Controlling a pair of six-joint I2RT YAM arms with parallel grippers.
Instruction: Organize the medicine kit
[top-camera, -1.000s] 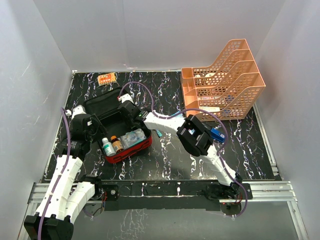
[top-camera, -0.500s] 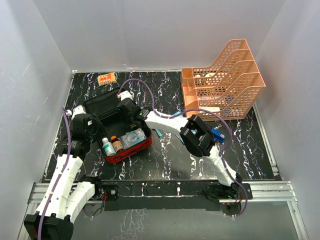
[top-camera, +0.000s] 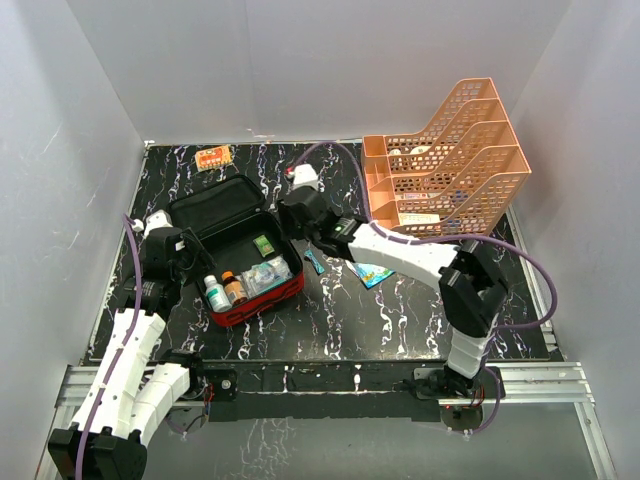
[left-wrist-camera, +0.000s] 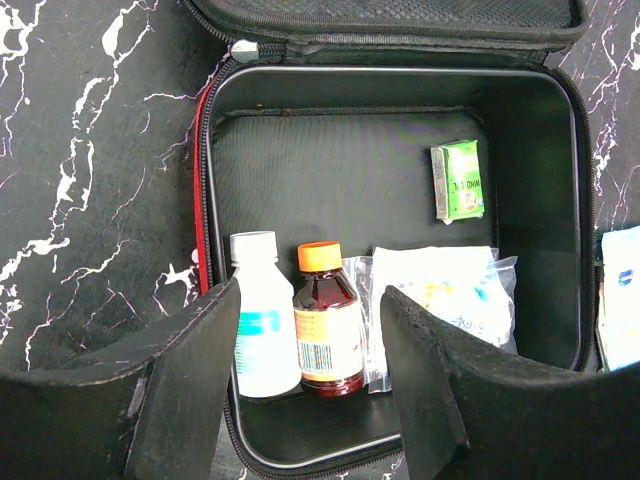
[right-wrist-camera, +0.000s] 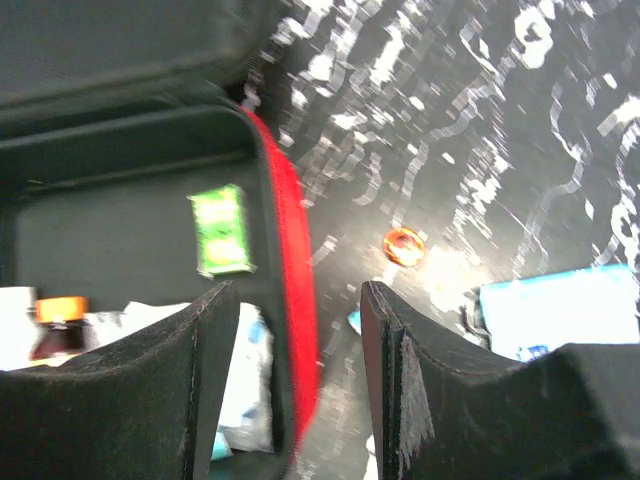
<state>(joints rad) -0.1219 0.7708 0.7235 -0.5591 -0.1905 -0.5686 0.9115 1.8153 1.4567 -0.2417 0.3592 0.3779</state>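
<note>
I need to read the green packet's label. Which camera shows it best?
Left wrist: the green packet lies sharp and unobstructed in the medicine kit. Right wrist shows it blurred; the top view shows it tiny.

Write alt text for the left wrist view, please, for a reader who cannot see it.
The open medicine kit seen from above, its black lining holding a white bottle, a brown bottle with an orange cap, a clear bag of packets and a small green box. The left gripper hangs open in the foreground.
</note>
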